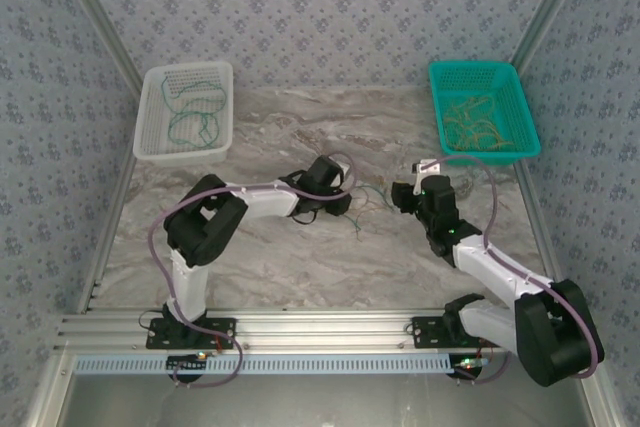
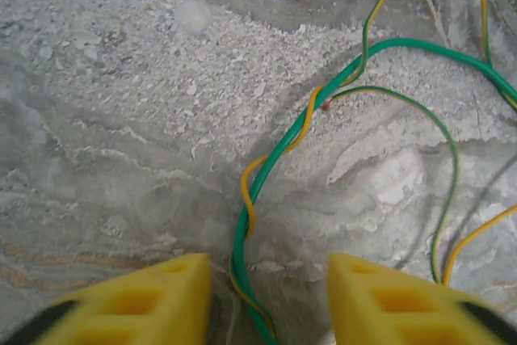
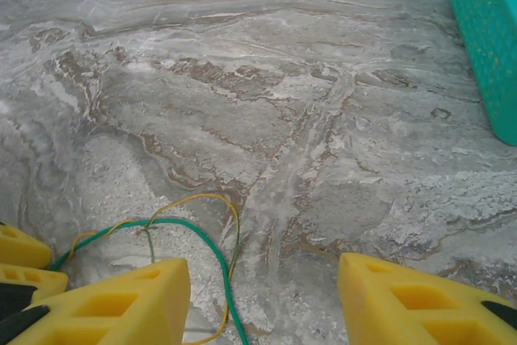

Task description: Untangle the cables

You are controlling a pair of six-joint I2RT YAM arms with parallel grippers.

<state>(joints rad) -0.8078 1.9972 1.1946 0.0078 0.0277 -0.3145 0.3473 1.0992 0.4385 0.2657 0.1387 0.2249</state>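
pale patterned walls (image 1: 320,7) close in the cell on 3 sides, and a grey marbled table (image 1: 280,257) fills the floor of it. at the far left corner of the table sits a white basket (image 1: 152,112) with loose green cables (image 1: 192,127) curled inside; at the far right sits a teal basket (image 1: 440,87) holding a heap of yellow-tan cables (image 1: 478,125).

my left arm (image 1: 205,227) reaches in from the left and my right arm (image 1: 500,267) from the right, so that my 2 pincers come near each other over the middle of the table.

my left pincer (image 2: 266,309) is low over the marble with its 2 yellow fingers (image 2: 129,309) spread; the tangle runs up through the gap between them, and neither pad is pressed on it. my right pincer (image 3: 266,313) is also spread, its fingers (image 3: 113,309) wide apart with bare marble in most of the gap. from my right wrist i see the fingers of my left pincer at the left edge.

between the pincers lies the tangle: a green cable (image 2: 404,41) and a yellow cable (image 2: 485,14) twisted round each other on the table, with a thinner green-and-yellow strand (image 2: 449,159) looping beside them. from my right wrist, the green one (image 3: 161,220) arcs just beside my left-hand finger, with the yellow loop (image 3: 202,195) just above it.
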